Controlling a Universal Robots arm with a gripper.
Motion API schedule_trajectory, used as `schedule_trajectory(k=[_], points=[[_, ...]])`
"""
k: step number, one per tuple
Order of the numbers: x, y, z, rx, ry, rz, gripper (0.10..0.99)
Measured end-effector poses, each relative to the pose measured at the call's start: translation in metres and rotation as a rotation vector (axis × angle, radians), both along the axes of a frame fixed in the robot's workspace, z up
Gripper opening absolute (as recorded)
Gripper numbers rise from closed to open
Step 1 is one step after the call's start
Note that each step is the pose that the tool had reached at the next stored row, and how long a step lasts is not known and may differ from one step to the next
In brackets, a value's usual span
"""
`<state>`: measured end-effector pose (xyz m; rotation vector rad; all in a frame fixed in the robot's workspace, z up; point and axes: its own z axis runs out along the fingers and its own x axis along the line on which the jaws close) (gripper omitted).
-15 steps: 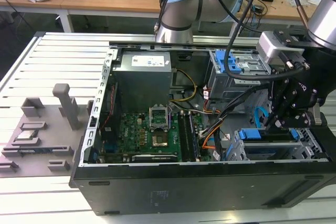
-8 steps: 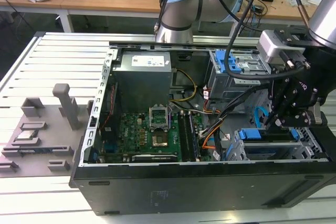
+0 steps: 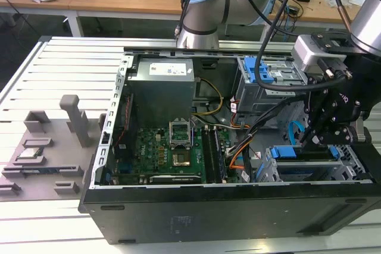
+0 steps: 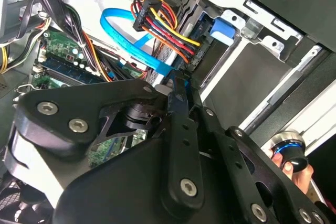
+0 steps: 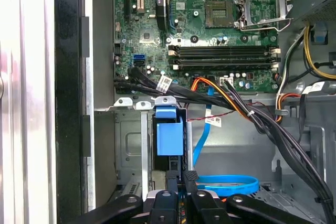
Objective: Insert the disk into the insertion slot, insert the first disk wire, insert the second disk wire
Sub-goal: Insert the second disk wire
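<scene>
We find the hand (image 5: 179,182) low over the front corner of the open computer case (image 3: 208,212), at the exterior view's right. In both wrist views its black fingers (image 4: 181,95) are pressed close together on something narrow at the end of the light blue data wire (image 4: 131,43); what exactly sits between the tips we cannot tell. Just past the fingertips, in the first wrist view, the disk (image 5: 169,135) sits inside the insertion slot (image 5: 131,145), its bright blue handle tab facing outward between the silver perforated walls. In the exterior view the same blue frame shows in the lower bay (image 3: 284,153) beside the hand. The light blue wire loops from the fingers back toward the motherboard (image 5: 210,24). In the second wrist view a bundle of red, yellow and black power wires (image 4: 163,17) ends in a black connector near the slot. Farther in, the grey cage with blue latches (image 3: 265,75) stands above, and the power supply (image 3: 164,87) sits toward the rear. The case rests on a slatted counter (image 3: 53,69) carrying grey fixtures (image 3: 41,147)
</scene>
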<state>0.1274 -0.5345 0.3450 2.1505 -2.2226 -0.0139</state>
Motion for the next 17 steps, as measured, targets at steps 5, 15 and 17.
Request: schedule_trajectory(k=[5, 15, 17], points=[[0.0002, -0.0001, -0.0024, -0.001, 0.0002, 0.000, 0.161], [0.0002, -0.0001, 0.0007, 0.002, 0.0002, 0.000, 0.161], [0.0002, 0.0000, 0.0006, 0.009, 0.0001, 0.000, 0.161]])
